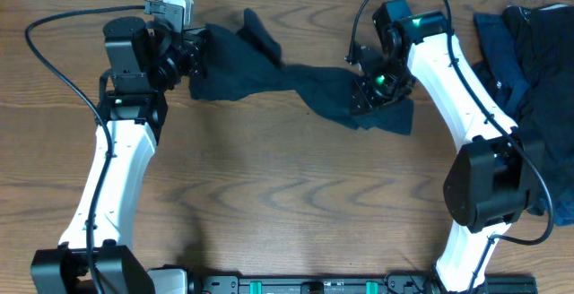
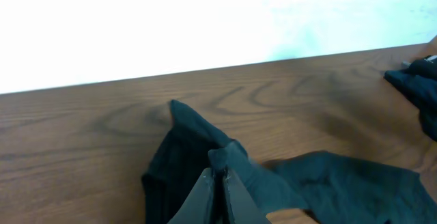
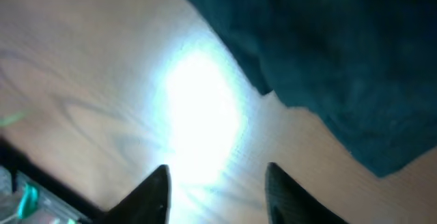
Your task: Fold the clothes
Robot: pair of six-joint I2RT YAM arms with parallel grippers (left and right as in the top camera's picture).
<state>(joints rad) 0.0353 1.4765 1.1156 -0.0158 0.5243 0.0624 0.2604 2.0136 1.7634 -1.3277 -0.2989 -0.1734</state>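
Since the brown wood-grain table (image 1: 269, 195) fills every view, the only bit of room visible is a plain white wall (image 2: 136, 19) past its far edge, in the left wrist and overhead views. There's a strong glare patch (image 3: 201, 108) on the wood in the right wrist view.

The dark navy garment (image 1: 296, 83) lies near the far edge, about mid-table, strung between the two arms. Its long axis runs roughly parallel to the far edge, and the right end sags slightly toward the near edge. It's bunched and rope-like in the middle and wider at both ends. One pointed flap at the left end sticks up toward the far edge.

The left gripper (image 1: 193, 52) is pinched tight on the left end, with fabric right at the fingertips (image 2: 208, 183).

The right gripper (image 1: 372, 88) is over the right end. Its fingers (image 3: 156, 186) are apart with bare wood between them, and the cloth edge is just beyond the tips, not gripped.

A pile of clothes (image 1: 538, 79), dark navy and black, sits at the far right corner and runs off the right edge.
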